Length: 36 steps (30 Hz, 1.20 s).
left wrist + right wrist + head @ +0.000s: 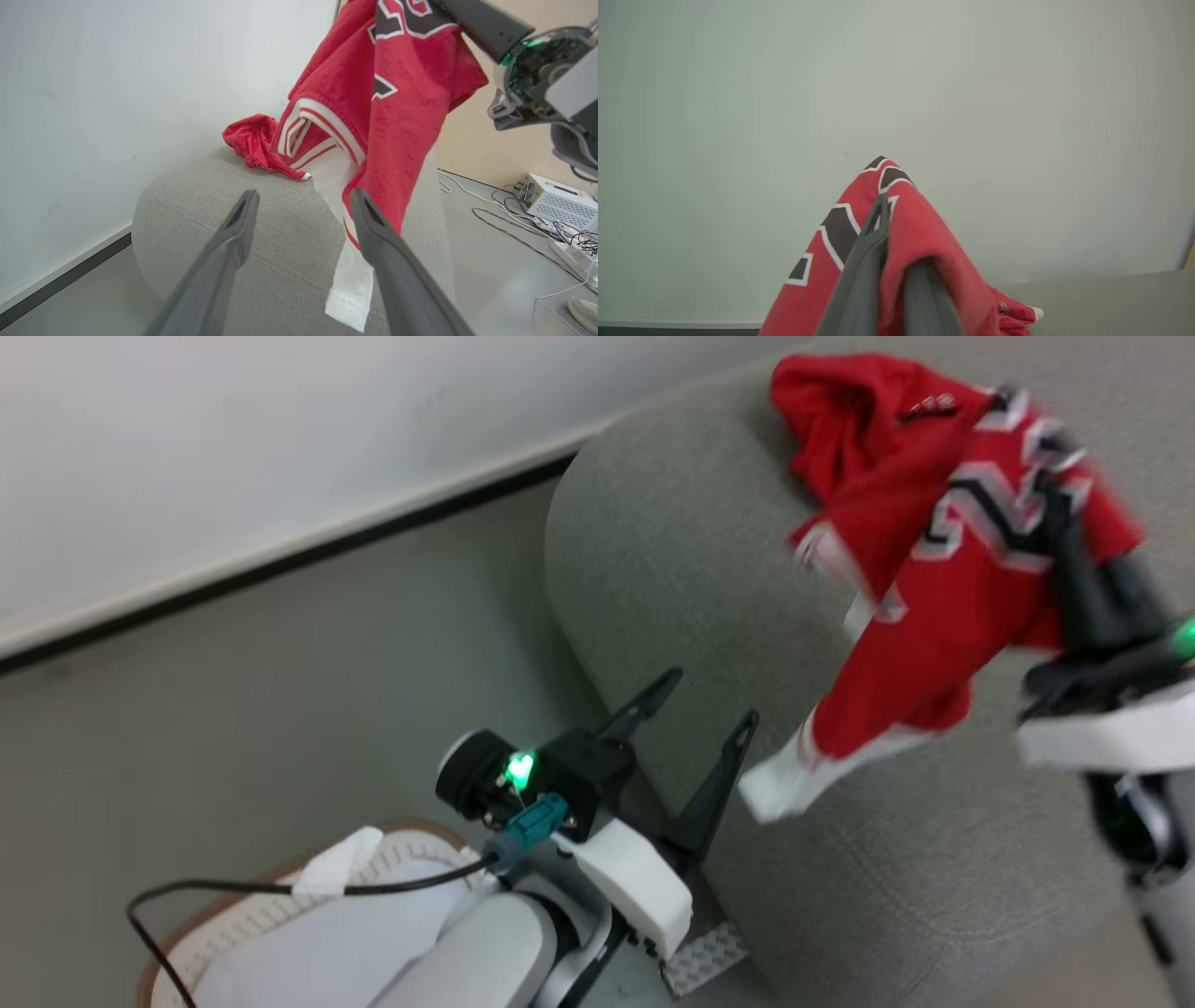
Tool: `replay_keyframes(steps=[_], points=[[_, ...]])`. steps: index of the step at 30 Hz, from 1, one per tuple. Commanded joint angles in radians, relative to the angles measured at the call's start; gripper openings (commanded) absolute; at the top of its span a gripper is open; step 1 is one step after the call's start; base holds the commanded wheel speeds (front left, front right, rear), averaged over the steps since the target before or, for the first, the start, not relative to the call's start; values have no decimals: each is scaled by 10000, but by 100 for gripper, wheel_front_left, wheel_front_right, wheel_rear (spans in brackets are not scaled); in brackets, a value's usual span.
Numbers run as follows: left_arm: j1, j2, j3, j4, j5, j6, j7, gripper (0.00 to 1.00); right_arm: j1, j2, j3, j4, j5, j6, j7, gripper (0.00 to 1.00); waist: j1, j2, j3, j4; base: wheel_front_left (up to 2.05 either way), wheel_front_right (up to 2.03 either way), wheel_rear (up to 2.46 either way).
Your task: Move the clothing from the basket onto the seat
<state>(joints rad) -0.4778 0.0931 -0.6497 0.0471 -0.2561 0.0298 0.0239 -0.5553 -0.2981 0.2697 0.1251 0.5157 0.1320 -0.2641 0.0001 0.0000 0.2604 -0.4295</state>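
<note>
Red jersey [924,242] pinched, seemingly, between close-set jaws; pale wall [738,93] behind.

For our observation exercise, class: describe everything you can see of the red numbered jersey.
The jersey is soft red fabric with white striped trim, a white hem and a large black number edged in white. It hangs crumpled in the air, pinched near the number by the shut right gripper, above the grey seat. Its white hem dangles lowest; whether it brushes the seat is unclear.

The seat [672,569] is coarse, matt woven cloth. The jersey [934,616] is soft knit fabric; the basket [238,922] looks woven.
</note>
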Motion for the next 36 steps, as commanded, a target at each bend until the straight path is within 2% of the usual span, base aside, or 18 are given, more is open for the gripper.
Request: replay_keyframes(steps=[1,7,11,15,19,25,26,27,28,29,33,36], points=[[-326,86,33,-124,151,-28,72,100,-500,-64,-386,-31,-104,-24,-1,0,-1,0,1180,521,0,0,0],[-1400,174,43,-533,478,-201,303,100,-2676,-558,-2415,262,-186,-26,244,0,-1,0,3157,1139,0,0,0],[-2122,245,105,-714,670,-329,296,100,-4320,-1246,-3633,998,-317,-24,574,0,-1,0,4194,1545,0,0,0],[-2627,170,223,-769,724,-310,94,100,-5715,-1822,-4717,2291,-403,-26,832,0,-1,0,4826,1937,0,0,0],[-2777,150,295,-772,724,-209,-121,100,-6521,-2225,-5500,4086,-847,-26,749,0,-1,0,5135,2246,0,0,0],[-2342,352,453,-526,527,-49,-348,100,-6400,-1797,-6100,6929,-1608,-24,307,0,-1,0,5070,2424,0,0,0],[-2262,431,494,-470,535,-16,-366,100,-6302,-1742,-6183,7319,-1693,-26,237,22,-1,0,5014,2416,0,0,0],[-2175,465,547,-418,479,21,-411,100,-6243,-1671,-6261,7637,-1736,-26,178,49,-1,0,4958,2396,0,0,0],[-2102,541,578,-390,452,44,-435,100,-6181,-1560,-6293,7916,-1751,-26,129,89,-1,0,4902,2375,0,0,0],[-2029,618,613,-364,438,65,-453,100,-6109,-1437,-6286,8140,-1773,-26,91,100,-1,0,4842,2346,0,0,0],[-1830,826,802,-321,346,178,-559,100,-5826,-1069,-6105,8383,-1784,-24,10,100,-1,0,4605,2222,0,0,0],[-1683,922,943,-300,261,268,-766,100,-5332,-853,-5819,7909,-1582,-26,-8,100,-1,0,4260,2088,0,0,0]])
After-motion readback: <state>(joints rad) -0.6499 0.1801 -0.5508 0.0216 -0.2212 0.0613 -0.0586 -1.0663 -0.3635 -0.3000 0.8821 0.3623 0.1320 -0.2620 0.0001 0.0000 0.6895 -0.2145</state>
